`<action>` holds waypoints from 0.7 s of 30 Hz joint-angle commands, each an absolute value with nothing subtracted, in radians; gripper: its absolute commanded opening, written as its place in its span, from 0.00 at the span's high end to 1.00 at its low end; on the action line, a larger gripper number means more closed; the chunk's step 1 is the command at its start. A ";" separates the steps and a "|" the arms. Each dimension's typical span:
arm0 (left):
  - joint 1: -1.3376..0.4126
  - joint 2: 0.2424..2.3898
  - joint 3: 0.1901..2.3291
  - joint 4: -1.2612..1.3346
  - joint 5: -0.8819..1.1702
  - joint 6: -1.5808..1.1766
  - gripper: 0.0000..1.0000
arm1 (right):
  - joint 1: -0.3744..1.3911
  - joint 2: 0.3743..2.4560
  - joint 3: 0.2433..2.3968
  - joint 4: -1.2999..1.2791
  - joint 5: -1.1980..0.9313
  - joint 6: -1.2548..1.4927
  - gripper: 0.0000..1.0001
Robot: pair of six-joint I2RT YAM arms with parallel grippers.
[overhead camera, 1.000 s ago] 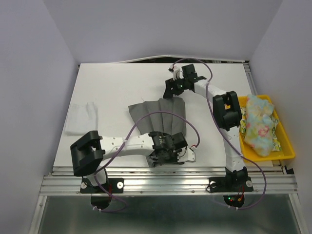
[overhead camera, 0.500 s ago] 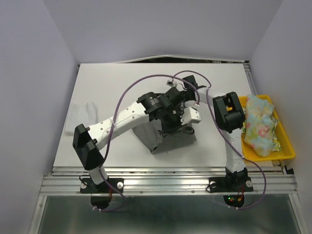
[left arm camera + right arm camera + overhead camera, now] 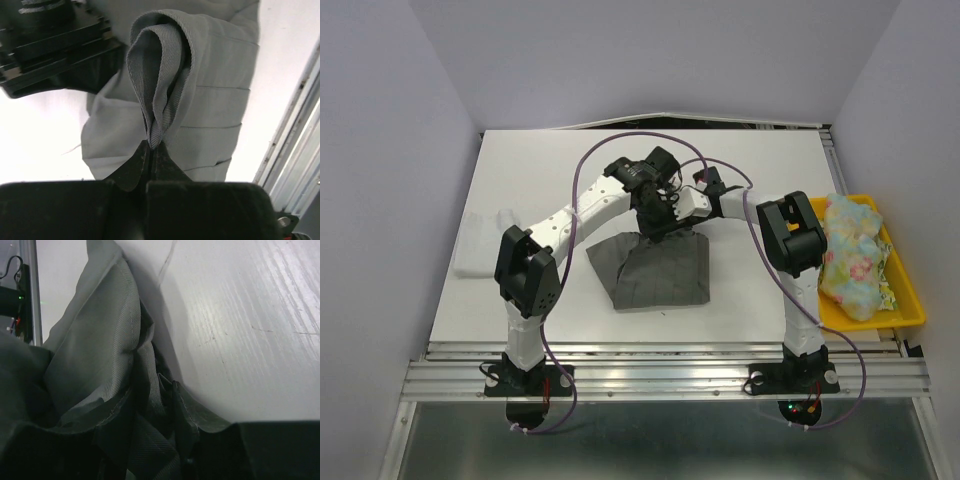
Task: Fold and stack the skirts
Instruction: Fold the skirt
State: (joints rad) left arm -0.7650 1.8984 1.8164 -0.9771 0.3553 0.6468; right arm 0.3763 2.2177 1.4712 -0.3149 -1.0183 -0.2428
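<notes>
As L gripper point(image 3: 151, 145) pinches grey skirt point(image 3: 212, 75), R gripper point(image 3: 676, 217) sits just beside.

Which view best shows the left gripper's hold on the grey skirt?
Left wrist: the left gripper is shut on a pinched fold of the grey skirt, seen close up. Top external shows most of the skirt lying on the table, but not the pinch itself. Right wrist shows just bunched grey cloth and bare table top.
</notes>
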 commanded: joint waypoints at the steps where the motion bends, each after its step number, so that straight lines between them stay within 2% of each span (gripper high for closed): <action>1: -0.721 1.885 1.830 -0.893 0.342 0.727 1.00 | 0.391 2.204 1.430 -0.377 -0.988 -0.291 0.60; 8: -0.684 1.910 1.769 -0.758 0.345 0.779 1.00 | 0.391 2.226 1.442 -0.374 -1.005 -0.285 0.61; 21: -0.666 1.924 1.461 -0.327 0.264 0.816 0.99 | 0.391 2.279 1.488 -0.377 -0.983 -0.253 0.59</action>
State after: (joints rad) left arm -0.6724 1.9366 1.5318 -0.5255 0.3069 0.7883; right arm 0.3763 2.2280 1.4700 -0.3305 -1.0546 -0.2543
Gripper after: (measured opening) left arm 0.041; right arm 0.397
